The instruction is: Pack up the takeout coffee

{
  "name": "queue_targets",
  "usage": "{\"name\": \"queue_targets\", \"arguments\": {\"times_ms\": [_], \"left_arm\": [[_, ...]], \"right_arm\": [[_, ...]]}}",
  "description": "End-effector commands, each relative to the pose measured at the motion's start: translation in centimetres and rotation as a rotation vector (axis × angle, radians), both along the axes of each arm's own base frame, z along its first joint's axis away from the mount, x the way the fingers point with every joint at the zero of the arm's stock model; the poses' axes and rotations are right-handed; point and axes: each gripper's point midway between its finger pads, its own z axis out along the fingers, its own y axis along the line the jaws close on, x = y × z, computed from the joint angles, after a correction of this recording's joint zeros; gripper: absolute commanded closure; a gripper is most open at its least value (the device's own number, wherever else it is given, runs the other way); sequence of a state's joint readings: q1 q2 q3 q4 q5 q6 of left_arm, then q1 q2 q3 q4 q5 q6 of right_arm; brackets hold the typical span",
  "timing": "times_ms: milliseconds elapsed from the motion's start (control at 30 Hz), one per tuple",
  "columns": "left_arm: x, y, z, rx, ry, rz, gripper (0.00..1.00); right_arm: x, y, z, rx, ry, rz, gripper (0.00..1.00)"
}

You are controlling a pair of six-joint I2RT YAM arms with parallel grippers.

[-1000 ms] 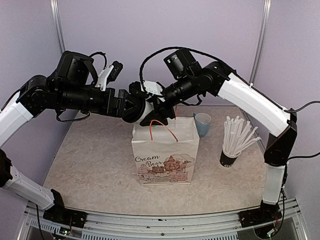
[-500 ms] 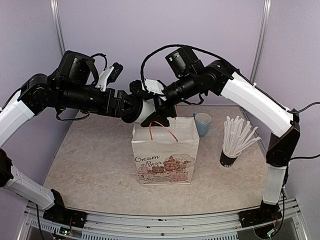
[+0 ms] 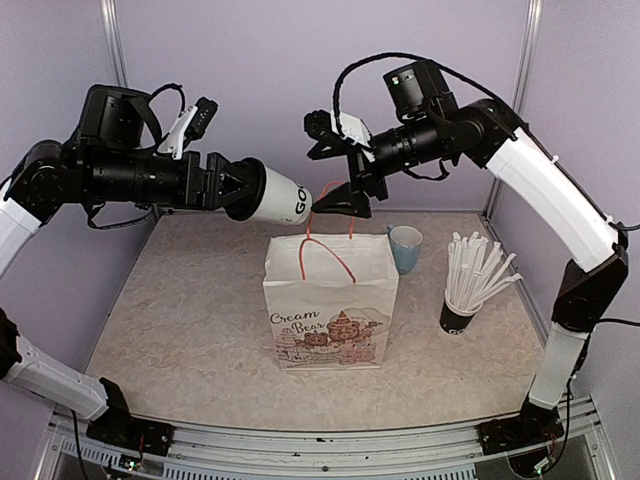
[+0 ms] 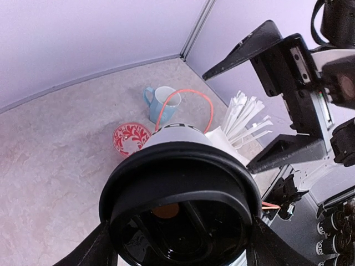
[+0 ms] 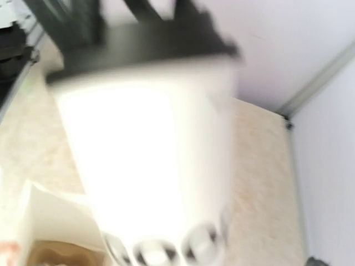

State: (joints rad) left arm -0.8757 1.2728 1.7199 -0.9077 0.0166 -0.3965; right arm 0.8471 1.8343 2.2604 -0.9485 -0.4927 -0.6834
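Left tool [image 3: 245,188] pinches the cup [image 3: 285,198] sideways by its lid [image 4: 177,160] above the bag [image 3: 330,300], right tool [image 3: 328,165] spread; the lid could pop, spilling.

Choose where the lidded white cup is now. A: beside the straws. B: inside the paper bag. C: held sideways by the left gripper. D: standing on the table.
C: the left gripper clasps the cup, which lies sideways in the air.
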Motion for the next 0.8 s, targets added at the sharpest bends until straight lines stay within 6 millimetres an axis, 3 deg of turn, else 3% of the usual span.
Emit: {"name": "queue_targets", "arguments": {"times_ms": [0, 100, 233, 367, 500, 567, 700, 767], "left_arm": [[-0.3, 0.7, 4.8, -0.07, -0.12, -0.007, 0.34], [-0.8, 0.2, 5.1, -0.057, -0.135, -0.042, 0.34], [-0.9, -1.1, 3.5, -0.001, -0.111, -0.089, 0.34], [-1.3, -2.7, 1.3, 0.067, -0.059, -0.145, 0.35], [-1.2, -3.4, -0.7, 0.13, -0.012, -0.168, 0.35], [-1.3, -3.7, -1.4, 0.144, 0.005, -0.182, 0.35], [-1.3, -4.1, -2.9, 0.201, 0.045, -0.196, 0.36], [-1.4, -4.6, -3.9, 0.233, 0.066, -0.215, 0.37]], "right_arm": [[1.9, -4.0, 3.2, 0.075, 0.006, -0.103, 0.0], [3.3, -5.2, 1.6, 0.056, 0.054, -0.165, 0.01], [4.7, -6.0, -1.5, 0.013, 0.13, -0.227, 0.02], [5.7, -6.1, -3.6, -0.024, 0.207, -0.254, 0.13], [5.3, -5.4, -5.8, -0.064, 0.311, -0.207, 0.26], [5.2, -5.1, -6.5, -0.074, 0.342, -0.202, 0.39], [5.2, -4.7, -7.3, -0.086, 0.371, -0.186, 0.79], [5.1, -4.6, -7.2, -0.081, 0.373, -0.173, 0.93]]}}
